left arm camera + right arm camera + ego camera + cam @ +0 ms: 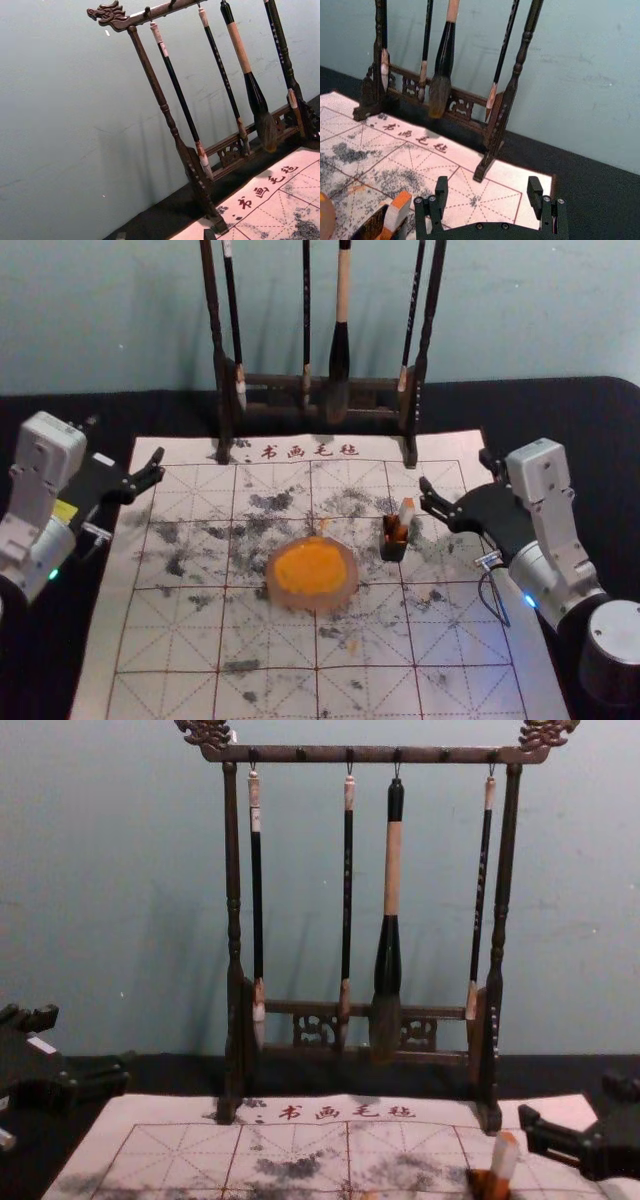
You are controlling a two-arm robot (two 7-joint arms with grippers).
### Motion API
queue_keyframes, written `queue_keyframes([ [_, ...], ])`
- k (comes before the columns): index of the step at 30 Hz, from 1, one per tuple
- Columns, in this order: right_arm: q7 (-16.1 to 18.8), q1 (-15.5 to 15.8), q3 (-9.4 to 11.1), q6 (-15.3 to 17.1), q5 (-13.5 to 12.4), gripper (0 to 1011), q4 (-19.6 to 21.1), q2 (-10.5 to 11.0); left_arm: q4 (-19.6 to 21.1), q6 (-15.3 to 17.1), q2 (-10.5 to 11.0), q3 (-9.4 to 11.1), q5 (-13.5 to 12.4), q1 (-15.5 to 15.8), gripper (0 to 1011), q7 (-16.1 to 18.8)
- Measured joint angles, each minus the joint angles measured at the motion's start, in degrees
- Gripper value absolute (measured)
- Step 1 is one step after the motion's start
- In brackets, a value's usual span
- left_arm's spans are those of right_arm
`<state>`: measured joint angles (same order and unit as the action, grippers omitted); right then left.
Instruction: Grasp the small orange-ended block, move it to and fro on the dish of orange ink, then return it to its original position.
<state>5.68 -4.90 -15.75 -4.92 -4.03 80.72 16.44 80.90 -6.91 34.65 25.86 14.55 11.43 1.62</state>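
Observation:
The small pale block with an orange end [406, 512] leans in a dark little holder [394, 549], right of the dish of orange ink [310, 568]. My right gripper [456, 471] hangs just right of and beyond the holder. In the right wrist view this gripper [488, 187] is open, nothing between its fingers, with the block [396, 212] off to one side, its orange end up. The block [503, 1161] also stands in the chest view, near the right gripper [574, 1100]. My left gripper [124, 439] is open and empty over the mat's left edge.
A wooden rack [365, 756] with hanging brushes, one of them a thick brush [389, 935], stands at the back of the mat. The ink-stained gridded felt mat [265, 645] lies on a black-covered table [570, 405].

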Motion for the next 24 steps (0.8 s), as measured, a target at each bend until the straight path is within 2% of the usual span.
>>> queue_keyframes([
  [24, 0.11, 0.01, -0.05, 0.08, -0.05, 1002, 0.08, 0.06, 0.0, 0.0, 0.0, 0.0, 0.0, 0.0, 1002, 0.0],
])
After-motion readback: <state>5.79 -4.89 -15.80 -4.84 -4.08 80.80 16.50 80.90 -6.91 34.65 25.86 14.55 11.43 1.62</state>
